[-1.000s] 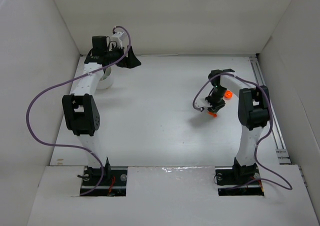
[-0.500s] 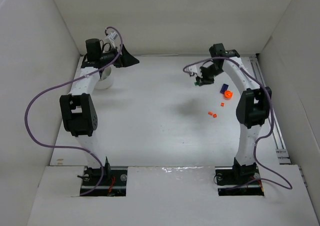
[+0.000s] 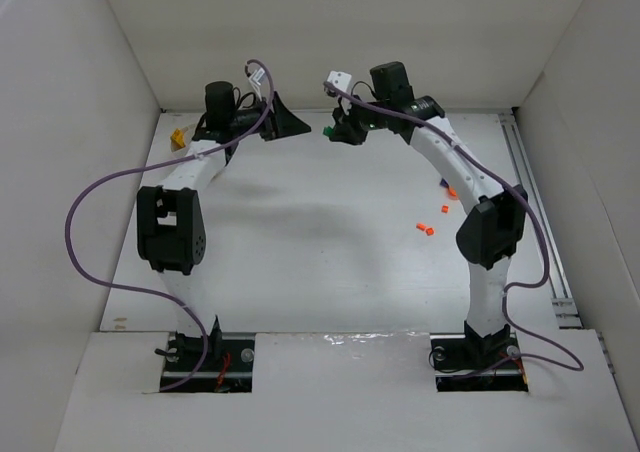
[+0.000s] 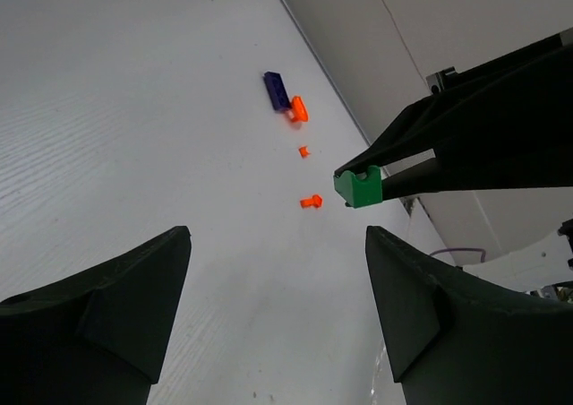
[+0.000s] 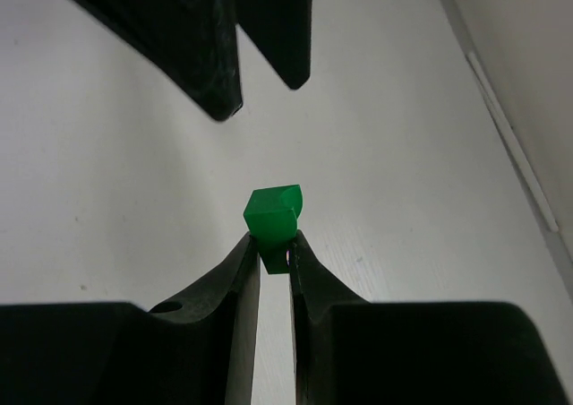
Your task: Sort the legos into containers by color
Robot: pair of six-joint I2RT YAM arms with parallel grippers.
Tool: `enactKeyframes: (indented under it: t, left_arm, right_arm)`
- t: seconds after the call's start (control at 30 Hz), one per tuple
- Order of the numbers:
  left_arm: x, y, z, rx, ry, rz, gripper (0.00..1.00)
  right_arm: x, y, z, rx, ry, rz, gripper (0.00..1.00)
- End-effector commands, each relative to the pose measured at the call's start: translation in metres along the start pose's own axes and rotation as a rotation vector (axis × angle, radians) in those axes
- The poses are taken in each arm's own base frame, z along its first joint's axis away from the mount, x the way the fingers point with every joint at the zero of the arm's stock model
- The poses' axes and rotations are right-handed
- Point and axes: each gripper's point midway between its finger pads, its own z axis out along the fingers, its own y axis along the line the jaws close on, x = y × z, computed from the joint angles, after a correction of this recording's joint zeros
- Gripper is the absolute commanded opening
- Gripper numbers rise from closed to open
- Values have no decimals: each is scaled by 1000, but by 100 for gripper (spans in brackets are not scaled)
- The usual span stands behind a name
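Observation:
My right gripper (image 3: 337, 130) is shut on a small green lego (image 5: 273, 215), held above the table at the back centre; the lego sticks out past the fingertips (image 5: 243, 253). My left gripper (image 3: 286, 122) is open and empty. It faces the right gripper from the left, a short gap away, and sees the green lego (image 4: 358, 187) ahead. A dark blue lego (image 4: 277, 90) and four orange legos (image 4: 299, 109) (image 4: 304, 151) (image 4: 311, 202) lie on the table at the right (image 3: 429, 230). The white bowl is mostly hidden by the left arm; a yellow-orange piece (image 3: 180, 137) shows there.
White walls enclose the table on the left, back and right. A metal rail (image 3: 540, 222) runs along the right edge. Purple cables loop off both arms (image 3: 90, 202).
The right gripper rose from the orange legos and swung to the back centre with the green lego. The left gripper swung right, away from the bowl, and now faces the right gripper.

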Motion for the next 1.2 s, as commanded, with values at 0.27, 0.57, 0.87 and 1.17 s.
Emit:
enactKeyframes:
  t: [0.27, 0.57, 0.87, 1.17]
  left_arm:
    - [-29, -51, 2, 106, -26, 142, 63]
    - [-22, -56, 9, 136, 12, 154, 65]
    - [-19, -58, 17, 142, 34, 164, 65]
    - [-17, -53, 23, 123, 44, 144, 50]
  right_arm:
    - [-43, -4, 4, 111, -69, 126, 4]
    - [-47, 4, 11, 119, -67, 100, 4]
    - [-51, 7, 17, 121, -63, 73, 4]
    - [-60, 8, 18, 120, -78, 60, 4]
